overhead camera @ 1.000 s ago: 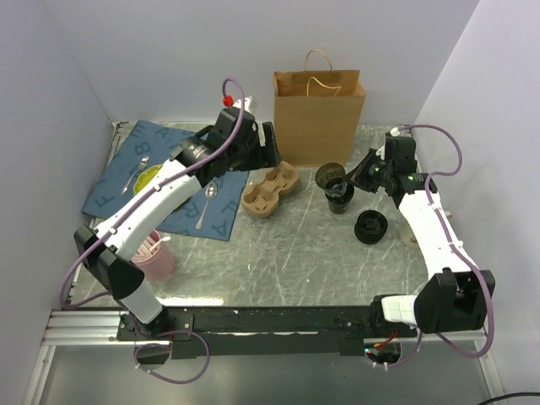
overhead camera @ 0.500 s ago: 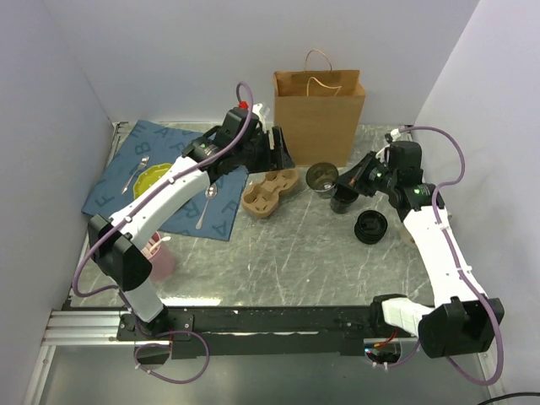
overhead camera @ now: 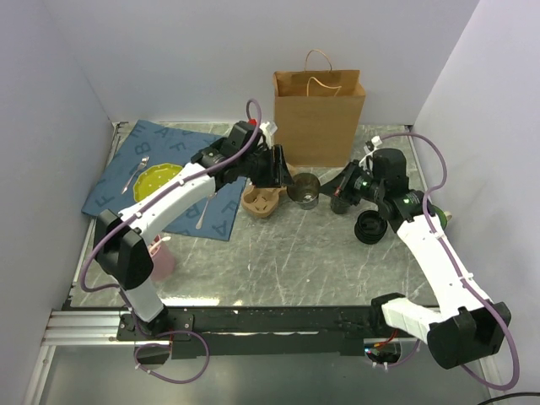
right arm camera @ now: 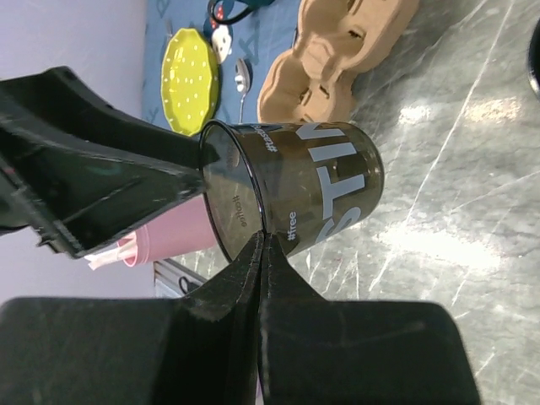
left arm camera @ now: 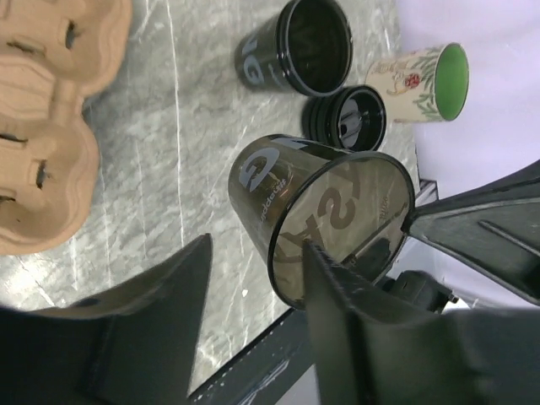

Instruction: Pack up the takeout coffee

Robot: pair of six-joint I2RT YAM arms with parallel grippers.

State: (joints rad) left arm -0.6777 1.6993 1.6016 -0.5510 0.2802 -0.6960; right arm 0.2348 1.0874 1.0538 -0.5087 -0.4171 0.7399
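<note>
Pink cup [overhead camera: 160, 257]: near left, well apart from the work.
Lid [overhead camera: 371, 228]: lies loose on the table [overhead camera: 278, 261] right of centre, just beside the cup and not on it.
Cup [left arm camera: 304, 55]: the black takeout cup stands upright and open, just behind the lid. No gripper is on it.
Mug [left arm camera: 422, 84]: near the lid, on the right.
Right gripper [right arm camera: 261, 245]: fingers pressed together on the rim wall of a tinted cup [right arm camera: 312, 190]. It holds that cup tilted, mouth toward the left arm, seemingly clear of the table.
Left gripper [left arm camera: 256, 253]: fingers spread to either side of the tinted cup's rim wall. Whether they touch it cannot be told.
Carrier [overhead camera: 263, 201]: just left of the tinted cup; the wells in view are empty.
Bag [overhead camera: 319, 118]: upright at the back.
Risk, hand-over: the pinch is on a thin rim only. If the right fingers part before the left ones close, the tinted cup drops and may roll.
Risk, squeeze: closing on the see-through wall near its mouth could buckle it or pop it free.
Risk, elbow room: the right arm hangs over the cup and lid, so a careless swing could topple the open cup.
Risk, task: the cup is unlidded, and packing it so invites spills.
</note>
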